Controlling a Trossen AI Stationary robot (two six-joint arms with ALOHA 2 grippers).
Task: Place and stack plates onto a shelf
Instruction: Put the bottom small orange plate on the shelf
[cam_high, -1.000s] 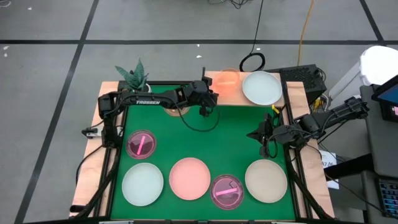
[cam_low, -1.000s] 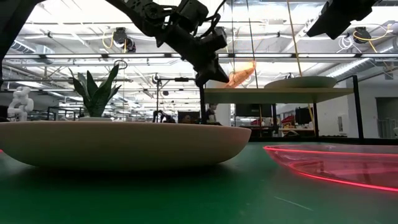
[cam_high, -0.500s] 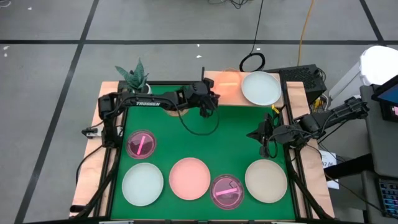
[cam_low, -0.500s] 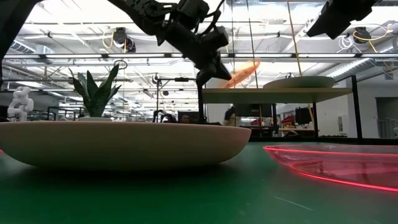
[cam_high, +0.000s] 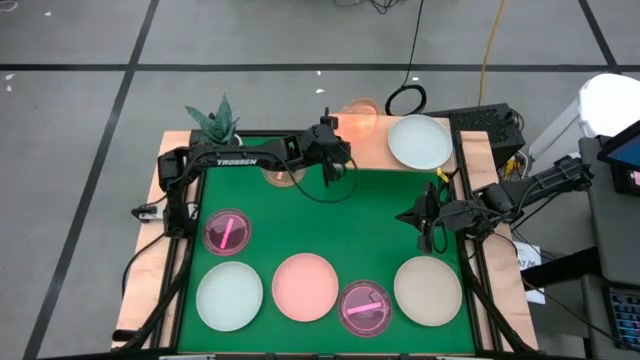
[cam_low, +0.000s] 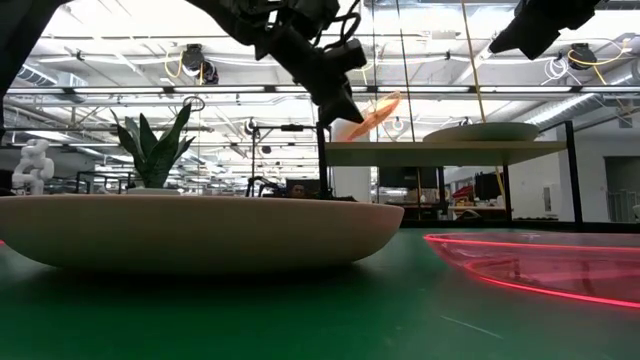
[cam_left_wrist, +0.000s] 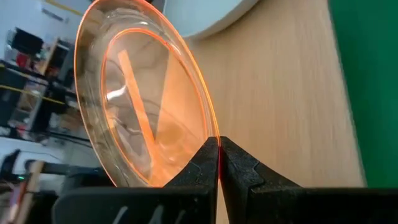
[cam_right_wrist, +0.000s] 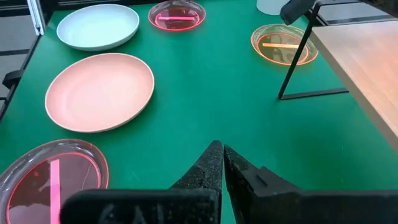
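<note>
1. The left gripper (cam_left_wrist: 219, 163) pinches the rim of a clear orange plate (cam_left_wrist: 143, 106), its fingers clamped tight on the edge, up at the far side of the table (cam_high: 380, 215).
2. That plate hangs tilted above the left half of the wooden shelf (cam_high: 375, 145), clear of the board in the low view.
3. On the shelf's right half sits a pale blue-green plate (cam_high: 420, 141).
4. The right gripper (cam_right_wrist: 222, 155) waits over the table's right side, fingers pressed together, holding nothing.
5. Along the near edge lie a pale plate (cam_high: 229, 295), a pink plate (cam_high: 305, 286), a magenta dish (cam_high: 365, 306) and a beige plate (cam_high: 428, 289).
</note>
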